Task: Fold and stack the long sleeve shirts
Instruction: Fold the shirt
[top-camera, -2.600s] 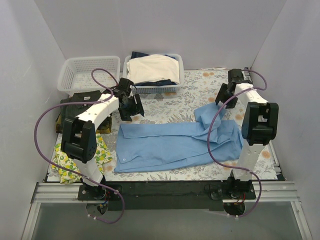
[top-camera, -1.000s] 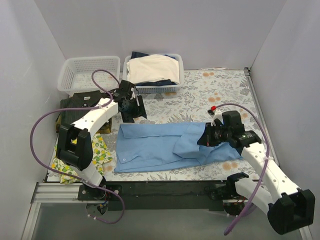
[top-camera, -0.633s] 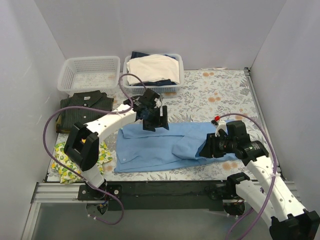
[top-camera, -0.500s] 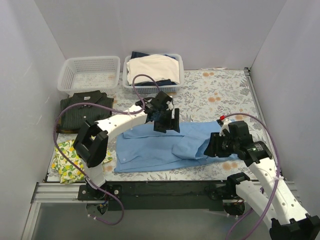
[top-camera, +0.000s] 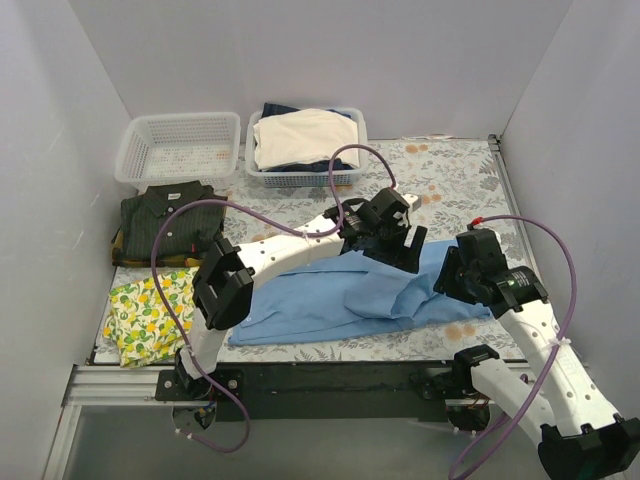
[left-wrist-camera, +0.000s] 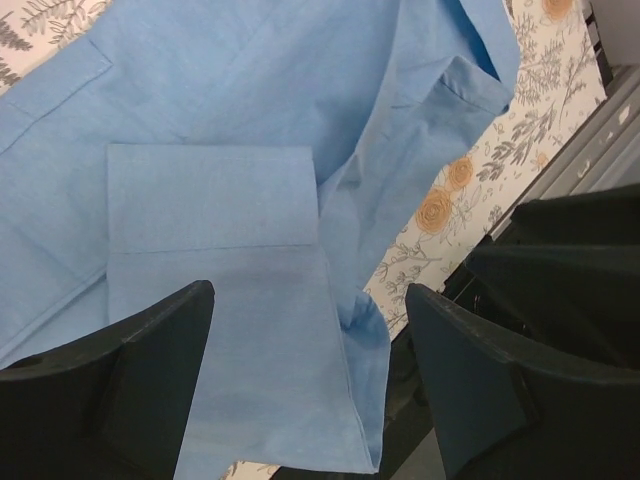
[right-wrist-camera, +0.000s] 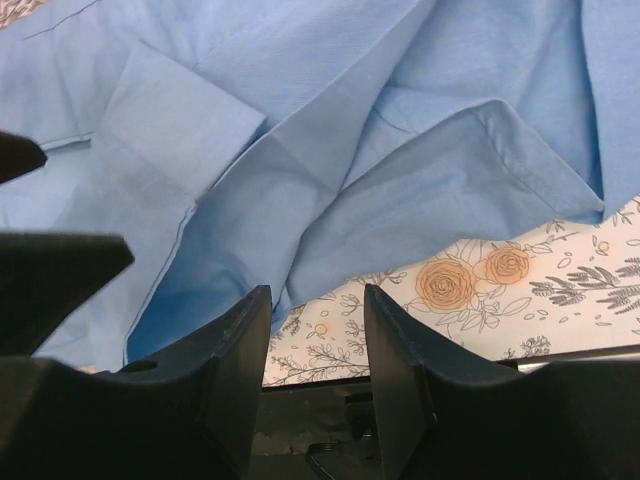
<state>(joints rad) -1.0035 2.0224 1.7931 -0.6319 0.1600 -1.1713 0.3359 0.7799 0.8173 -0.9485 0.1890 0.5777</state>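
Swung rightward since earlier, the left gripper (top-camera: 388, 236) hangs wide open over the light blue shirt (top-camera: 320, 298), spread across the table (top-camera: 445, 185). The right gripper (top-camera: 452, 272) hovers beside it, jaws apart and empty. Limp, light cloth: pinch a hem corner.

A laboratory robot cell is suggested: the floral-covered tabletop (top-camera: 455, 185) is enclosed on three sides by plain white panels (top-camera: 420, 60), and a cabled left arm (top-camera: 290, 252) and right arm (top-camera: 545, 330) are bolted along its near edge.
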